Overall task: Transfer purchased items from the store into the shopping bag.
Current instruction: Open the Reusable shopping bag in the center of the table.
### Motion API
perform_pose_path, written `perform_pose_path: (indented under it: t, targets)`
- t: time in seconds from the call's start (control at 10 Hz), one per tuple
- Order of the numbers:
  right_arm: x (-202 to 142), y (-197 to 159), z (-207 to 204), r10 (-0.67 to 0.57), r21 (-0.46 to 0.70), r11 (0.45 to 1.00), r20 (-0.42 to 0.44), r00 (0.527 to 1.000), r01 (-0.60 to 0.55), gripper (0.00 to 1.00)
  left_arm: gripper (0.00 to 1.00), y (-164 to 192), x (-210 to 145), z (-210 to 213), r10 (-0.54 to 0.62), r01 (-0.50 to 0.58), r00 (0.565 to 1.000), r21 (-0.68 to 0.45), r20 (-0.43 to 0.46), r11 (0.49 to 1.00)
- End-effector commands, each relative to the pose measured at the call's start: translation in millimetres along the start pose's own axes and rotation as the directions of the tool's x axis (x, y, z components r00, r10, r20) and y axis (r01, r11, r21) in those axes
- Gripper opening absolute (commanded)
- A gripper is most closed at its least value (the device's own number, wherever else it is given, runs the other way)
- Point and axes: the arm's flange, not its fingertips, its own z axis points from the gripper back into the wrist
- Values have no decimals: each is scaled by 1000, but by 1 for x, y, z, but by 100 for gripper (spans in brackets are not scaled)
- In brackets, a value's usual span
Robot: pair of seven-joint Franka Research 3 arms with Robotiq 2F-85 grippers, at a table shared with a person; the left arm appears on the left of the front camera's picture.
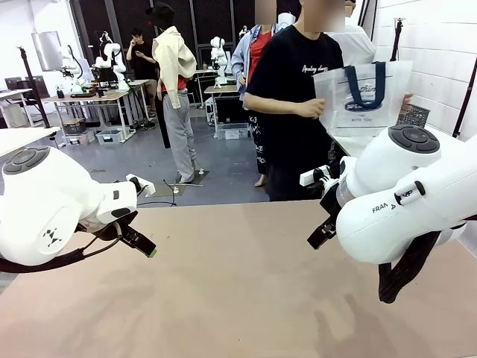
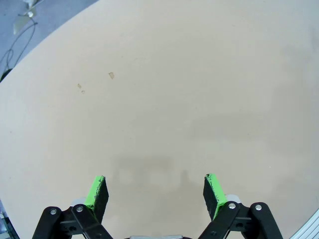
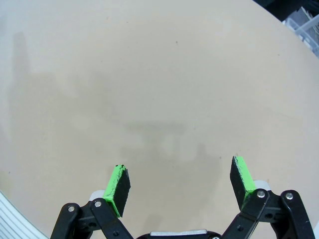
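shopping bag (image 1: 363,97): held up by person's hand (image 1: 309,110), beyond table (image 1: 238,283) | handling: likely light, floppy, slippery film; grasp navy strap handles (image 1: 381,83) | left gripper (image 2: 155,181), right gripper (image 3: 179,169): both spread, empty, above table

The table (image 2: 159,74) looks matt and smooth, the shopping bag (image 1: 332,93) translucent, probably plastic, the arm shells (image 1: 395,209) glossy.

The translucent navy-handled shopping bag (image 1: 363,103) is held upright, lattice basket (image 1: 414,115) behind.
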Motion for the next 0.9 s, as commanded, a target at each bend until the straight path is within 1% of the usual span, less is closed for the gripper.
perform_pose_path:
  t: [0.0,0.5,0.6,0.8]
  targets:
    - [0,0,0,-1,0,1000,0,1000,1,100,100,1,0,0,3,-3,1000,0,0,1000]
    - [0,0,0,0,0,1000,0,1000,0,100,100,0,0,0,0,0,1000,0,0,1000]
    - [1,12,9,0,41,999,-14,1000,1,100,100,0,4,17,-22,22,1000,-21,7,1000]
    - [10,29,36,22,104,994,8,1000,-23,100,100,-8,6,44,-58,53,994,54,89,997]
